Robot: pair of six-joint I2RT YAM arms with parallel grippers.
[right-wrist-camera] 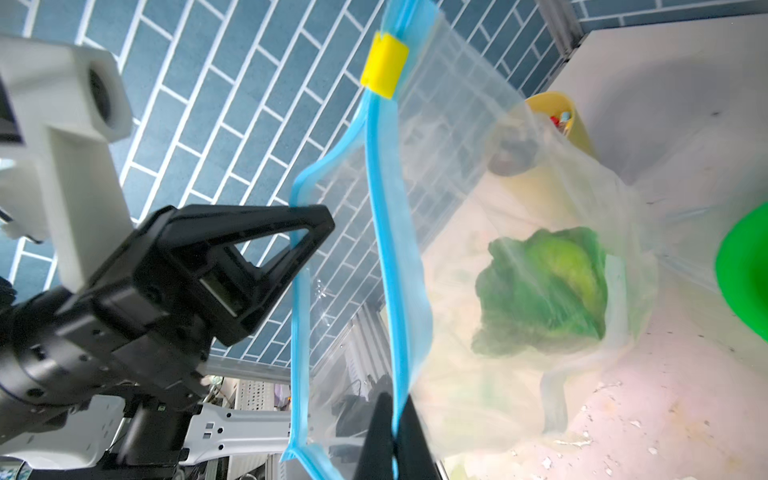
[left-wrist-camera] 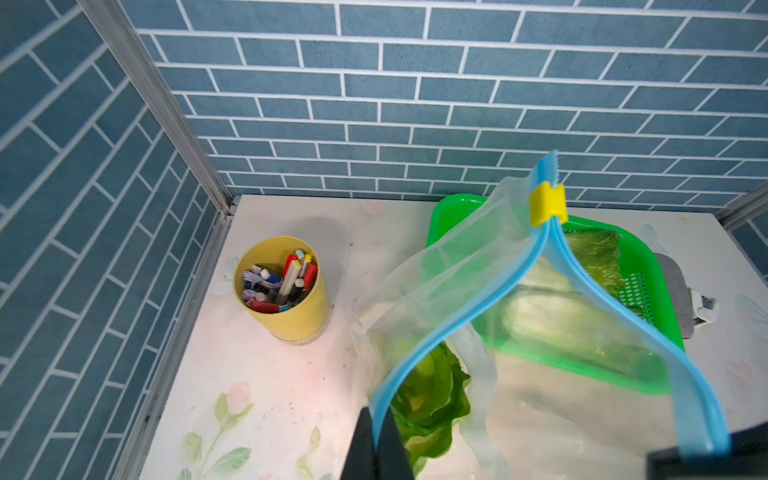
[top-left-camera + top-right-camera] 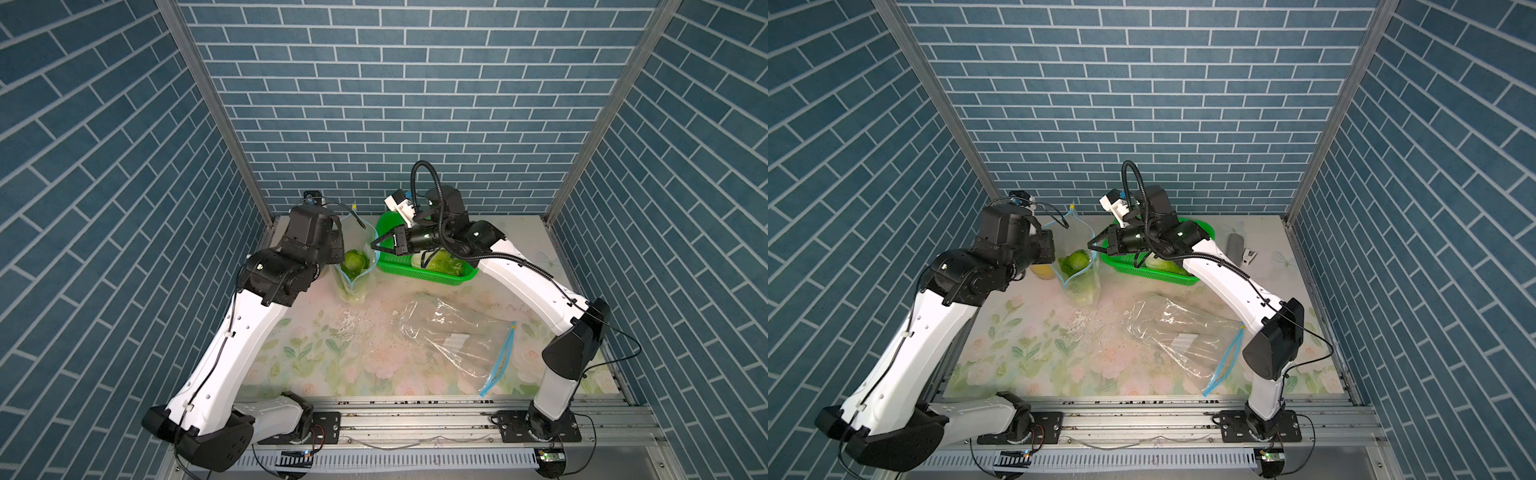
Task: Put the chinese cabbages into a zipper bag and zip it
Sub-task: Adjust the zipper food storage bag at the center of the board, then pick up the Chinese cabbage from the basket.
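The left gripper [image 2: 376,444] and right gripper [image 1: 392,436] pinch the clear blue-rimmed plastic zipper bag [image 3: 355,291]; green plastic basket [image 3: 415,273] at three o'clock.

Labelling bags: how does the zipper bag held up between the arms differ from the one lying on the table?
The held bag stands upright; the table bag lies flat. The held bag contains cabbage; the table bag looks empty. The left pincer and right pincer pinch the held bag's rim; no pincer holds the table bag. Both: clear, blue zip.
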